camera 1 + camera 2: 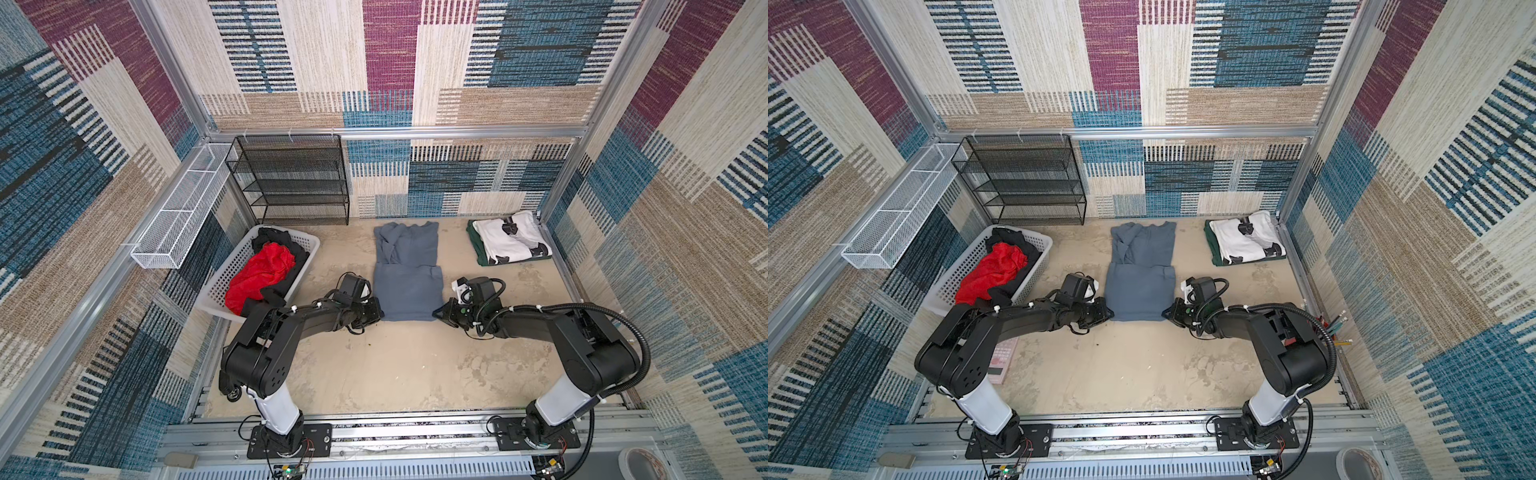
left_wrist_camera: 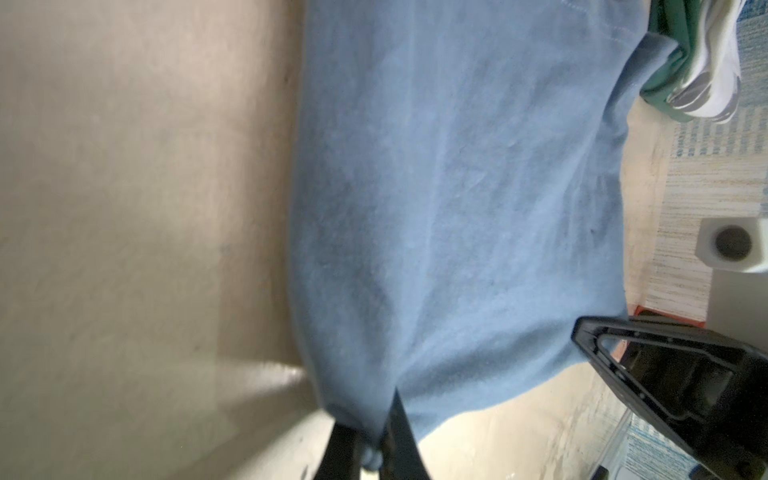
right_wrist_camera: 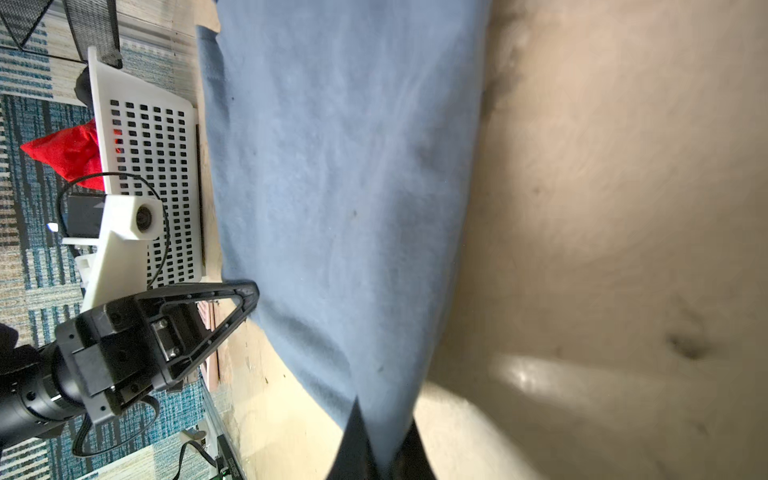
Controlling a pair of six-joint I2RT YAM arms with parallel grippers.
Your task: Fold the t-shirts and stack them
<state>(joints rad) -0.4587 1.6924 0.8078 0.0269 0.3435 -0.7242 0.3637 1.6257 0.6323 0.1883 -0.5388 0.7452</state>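
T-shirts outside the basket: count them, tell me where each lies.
3. The slate-grey t-shirt lies in the middle. The white t-shirt with black patches sits folded on the dark green t-shirt, far right corner. Others may hide beneath.

Green t-shirt (image 1: pixel 480 254) — mostly hidden under the white t-shirt (image 1: pixel 505 247)

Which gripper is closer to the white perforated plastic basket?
Left. The left gripper grips the slate-grey cloth t-shirt at the corner beside the white plastic basket; the right gripper grips the opposite corner.
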